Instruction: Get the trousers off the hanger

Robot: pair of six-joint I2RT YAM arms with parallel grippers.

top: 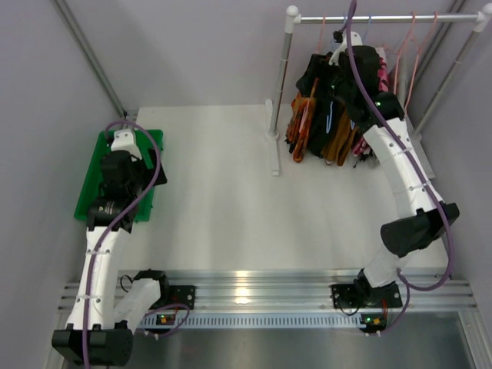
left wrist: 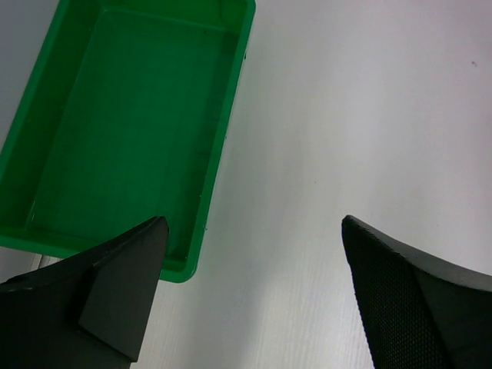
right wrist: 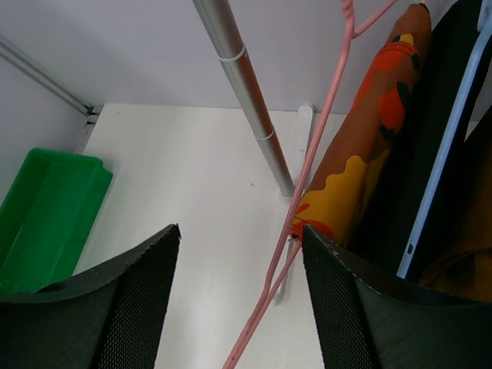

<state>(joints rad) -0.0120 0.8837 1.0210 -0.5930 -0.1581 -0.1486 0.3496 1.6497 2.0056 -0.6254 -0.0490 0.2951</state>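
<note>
Several small trousers hang on a rack (top: 384,17) at the back right: orange patterned trousers (top: 298,123), black trousers (top: 323,115), mustard-brown trousers (top: 338,142) and red-pink floral trousers (top: 382,73). My right gripper (right wrist: 240,231) is open up at the rack. A pink wire hanger (right wrist: 307,161) runs between its fingers, closer to the right finger, without being pinched. The orange patterned trousers (right wrist: 361,138) hang just right of it, with the black trousers (right wrist: 430,115) on a pale hanger beyond. My left gripper (left wrist: 254,223) is open and empty above the table beside the green tray (left wrist: 223,146).
The rack's metal upright (right wrist: 246,100) stands just left of the pink hanger, with its white foot (top: 274,146) on the table. The green tray (top: 92,181) lies at the left edge under the left arm. Grey walls close in the back and sides.
</note>
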